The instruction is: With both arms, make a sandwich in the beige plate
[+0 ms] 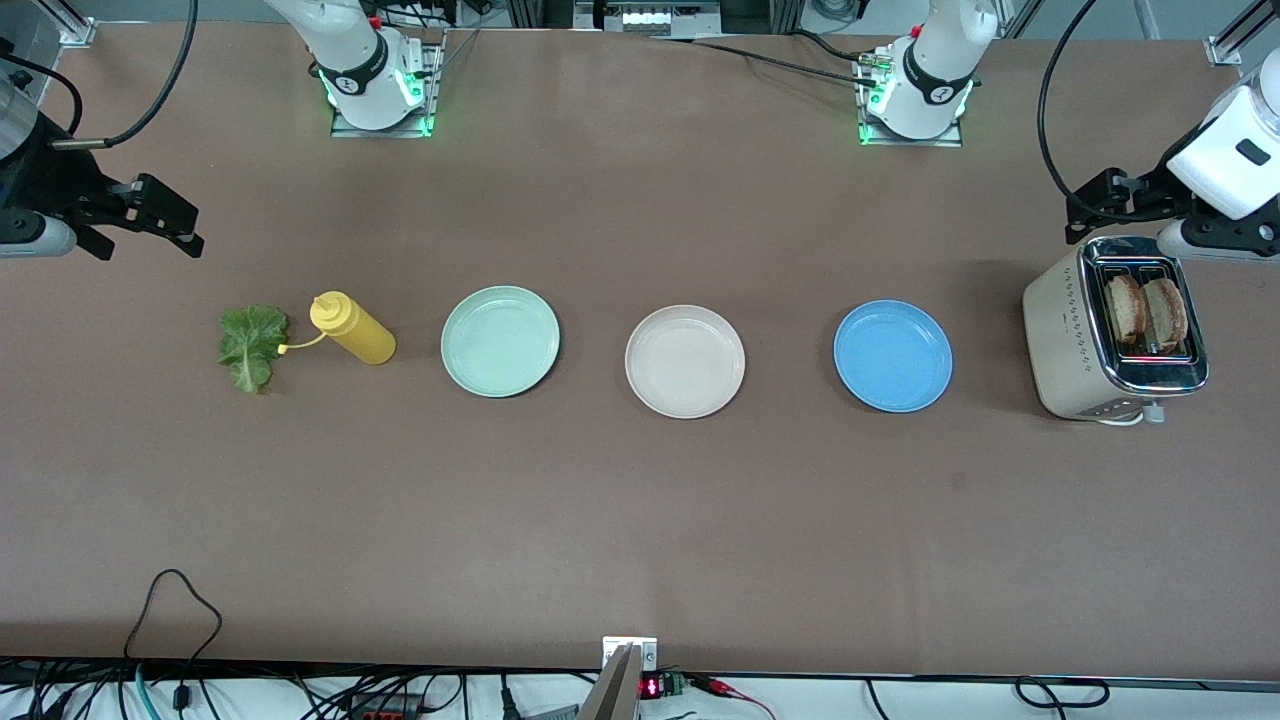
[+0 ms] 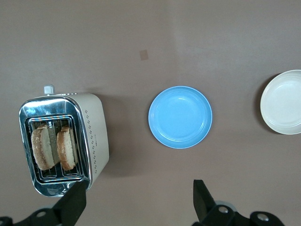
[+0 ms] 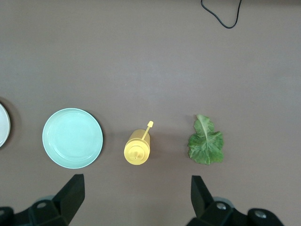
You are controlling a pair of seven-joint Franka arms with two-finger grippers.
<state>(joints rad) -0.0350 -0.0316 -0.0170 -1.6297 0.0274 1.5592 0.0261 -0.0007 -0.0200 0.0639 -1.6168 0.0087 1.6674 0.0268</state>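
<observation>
**Start of sandwich build: nothing picked yet**

Both my grippers are up in the air, jaws spread wide, holding nothing. Left gripper (image 1: 1100,212) sits at the right edge of the front view, over the table just above the toaster (image 1: 1070,330). Right gripper (image 1: 160,218) sits at the left edge of that view, over bare table above the lettuce leaf (image 1: 250,345).

Layout, front view, one row across the middle of the frame: lettuce leaf, yellow squeeze bottle (image 1: 352,328) just beside it with its nozzle pointing at the leaf, mint-green plate (image 1: 500,341), beige plate (image 1: 685,361) at centre, blue plate (image 1: 893,356), then the toaster. The beige plate is bare. Two bread slices (image 1: 1146,312) stand upright in the toaster slots, tops showing.

Left wrist view: toaster and bread at lower left of the frame, blue plate at centre, beige plate cut by the right edge.

Step in hand, as I judge it: the opening reach. No ingredient has reached the beige plate.

Next move, my reading: left gripper drops onto one bread slice, pinches its exposed top edge, lifts straight up out of the slot and carries it to the beige plate. Right gripper must come down on the leaf without knocking the bottle beside it.
</observation>
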